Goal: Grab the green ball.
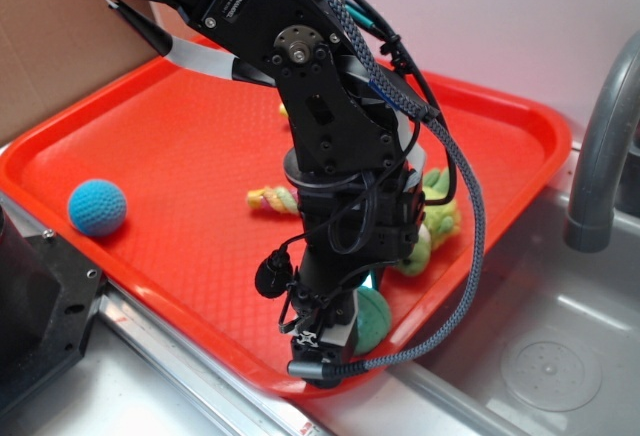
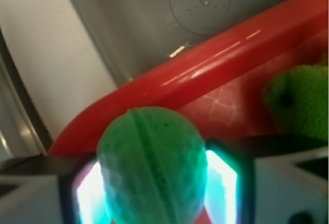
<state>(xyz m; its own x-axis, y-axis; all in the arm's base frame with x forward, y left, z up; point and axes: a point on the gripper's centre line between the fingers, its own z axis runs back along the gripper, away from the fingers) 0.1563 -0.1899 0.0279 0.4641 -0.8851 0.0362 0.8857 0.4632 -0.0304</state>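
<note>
- Green ball (image 2: 151, 165) sits, not yet squeezed, between my gripper (image 2: 154, 188) pads, seam upright, so it can still roll.
- It's by the red tray (image 2: 205, 59) rim, beside the plush turtle (image 2: 300, 100).

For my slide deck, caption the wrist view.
Green ball sits between the gripper fingers at the red tray edge.

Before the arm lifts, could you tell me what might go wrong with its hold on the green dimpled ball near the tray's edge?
1. The teal-green dimpled ball is round, and the gripper meets it only at its sides, so it might squirt out.
2. It sits by the red plastic tray's rim; if dropped, it could roll into the steel sink.
3. The yellow-green plush toy lies close and could be nudged.
</note>
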